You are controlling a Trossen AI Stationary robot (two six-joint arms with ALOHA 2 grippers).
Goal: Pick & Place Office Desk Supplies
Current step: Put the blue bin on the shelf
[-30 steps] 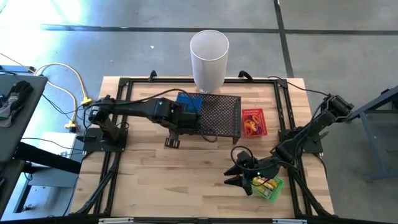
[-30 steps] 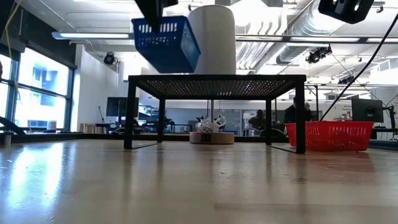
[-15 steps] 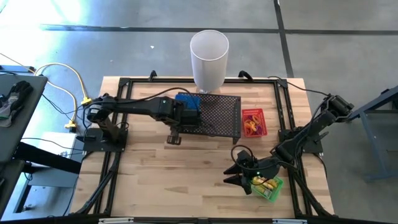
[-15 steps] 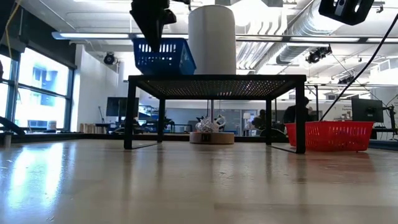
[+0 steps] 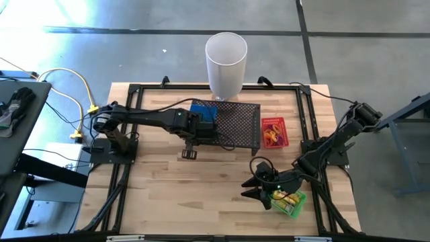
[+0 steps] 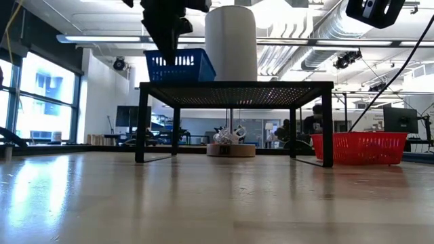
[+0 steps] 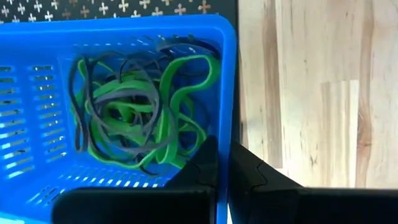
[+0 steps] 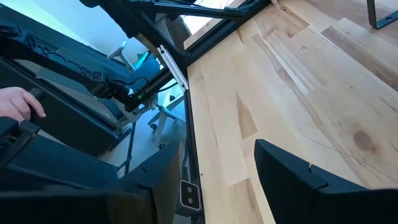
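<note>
Upper centre of the high view: left gripper (image 7: 222, 163) fingers pinch the blue basket (image 5: 203, 111) rim atop the stand (image 5: 238, 125); right gripper (image 5: 259, 187) half open, lower right.

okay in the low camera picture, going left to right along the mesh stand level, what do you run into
Blue basket on the stand's left end, held by the shut left end effector → tall white cylinder → the black mesh stand's right leg → red basket down on the table.
</note>
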